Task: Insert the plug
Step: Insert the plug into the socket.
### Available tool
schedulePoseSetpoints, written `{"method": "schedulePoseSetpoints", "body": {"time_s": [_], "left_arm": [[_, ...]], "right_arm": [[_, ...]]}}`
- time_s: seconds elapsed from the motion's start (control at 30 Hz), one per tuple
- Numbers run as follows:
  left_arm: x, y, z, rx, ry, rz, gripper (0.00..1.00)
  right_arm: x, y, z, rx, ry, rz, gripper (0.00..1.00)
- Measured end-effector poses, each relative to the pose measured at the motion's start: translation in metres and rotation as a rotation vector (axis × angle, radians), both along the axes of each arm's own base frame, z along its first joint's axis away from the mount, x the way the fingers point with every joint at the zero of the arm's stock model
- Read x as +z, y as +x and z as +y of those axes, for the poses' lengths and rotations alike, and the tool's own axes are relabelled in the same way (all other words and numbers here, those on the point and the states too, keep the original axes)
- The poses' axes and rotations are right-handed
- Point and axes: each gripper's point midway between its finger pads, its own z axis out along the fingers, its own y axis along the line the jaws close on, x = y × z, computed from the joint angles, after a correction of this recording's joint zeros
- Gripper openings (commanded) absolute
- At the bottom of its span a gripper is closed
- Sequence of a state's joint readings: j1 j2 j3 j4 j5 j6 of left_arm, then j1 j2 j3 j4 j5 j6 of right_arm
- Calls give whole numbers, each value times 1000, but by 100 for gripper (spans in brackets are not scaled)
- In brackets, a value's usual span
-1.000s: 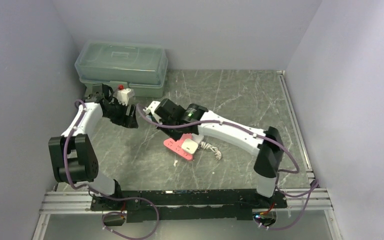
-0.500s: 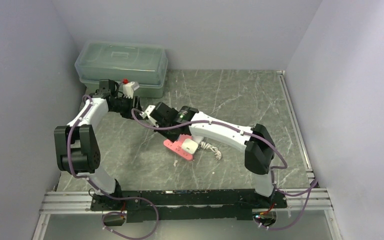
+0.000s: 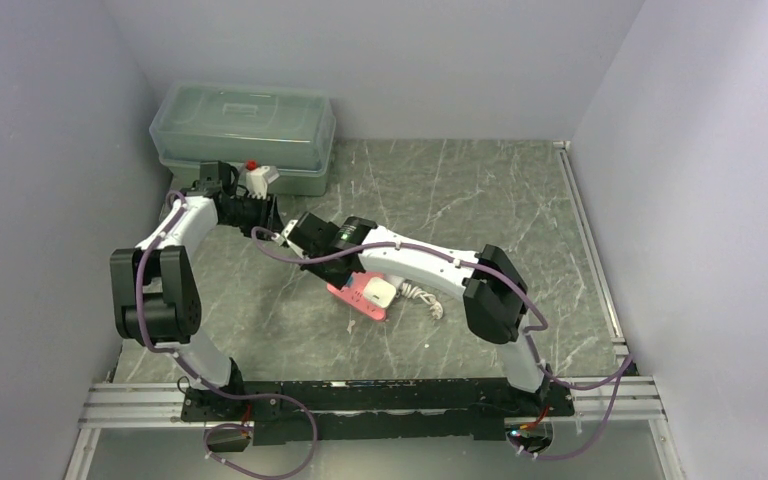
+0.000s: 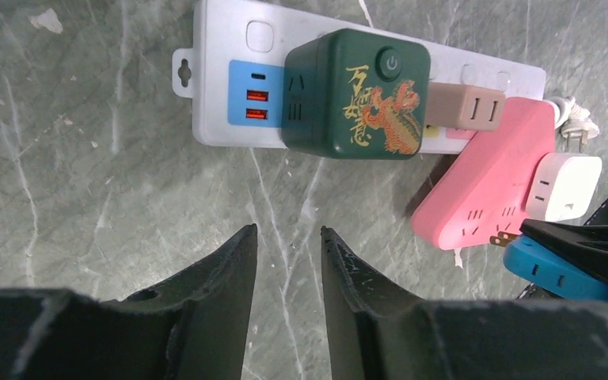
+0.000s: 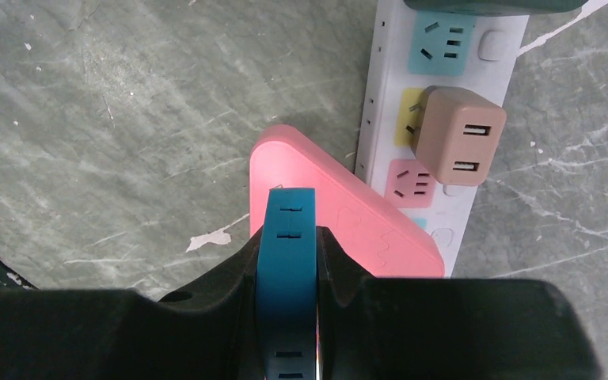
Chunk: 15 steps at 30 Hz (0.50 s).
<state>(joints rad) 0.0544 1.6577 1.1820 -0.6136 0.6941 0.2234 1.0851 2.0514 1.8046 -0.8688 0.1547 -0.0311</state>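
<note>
My right gripper [image 5: 287, 237] is shut on a blue plug block [image 5: 286, 261], held edge-up above the pink socket block [image 5: 340, 214]. The pink block lies against a white power strip [image 5: 443, 103]. The strip carries a tan USB charger [image 5: 459, 134] and a dark green adapter [image 4: 356, 95]. My left gripper [image 4: 287, 231] is open and empty, above bare table in front of the strip [image 4: 222, 95]. The left wrist view shows the blue block [image 4: 554, 273] at its right edge. In the top view both grippers, left [image 3: 263, 216] and right [image 3: 293, 232], are close together.
A white adapter sits in the pink block [image 3: 355, 295]. A lidded translucent bin [image 3: 245, 135] stands at the back left, just behind the left arm. Grey walls close in the table on three sides.
The left arm swung back toward the bin. The right gripper carried the blue block leftward, and its elbow folded in toward the middle.
</note>
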Motion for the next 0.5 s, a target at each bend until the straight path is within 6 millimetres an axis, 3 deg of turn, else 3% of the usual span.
{"method": "schedulePoseSetpoints", "body": {"time_s": [0.23,0.5], "left_arm": [[-19,-12,2,2,17,51,40],[-26,-14,6,-11,46,47,45]], "right_arm": [[1,0,2,4,-4,-4,0],[-6,-1,-2,1,-33,4,0]]}}
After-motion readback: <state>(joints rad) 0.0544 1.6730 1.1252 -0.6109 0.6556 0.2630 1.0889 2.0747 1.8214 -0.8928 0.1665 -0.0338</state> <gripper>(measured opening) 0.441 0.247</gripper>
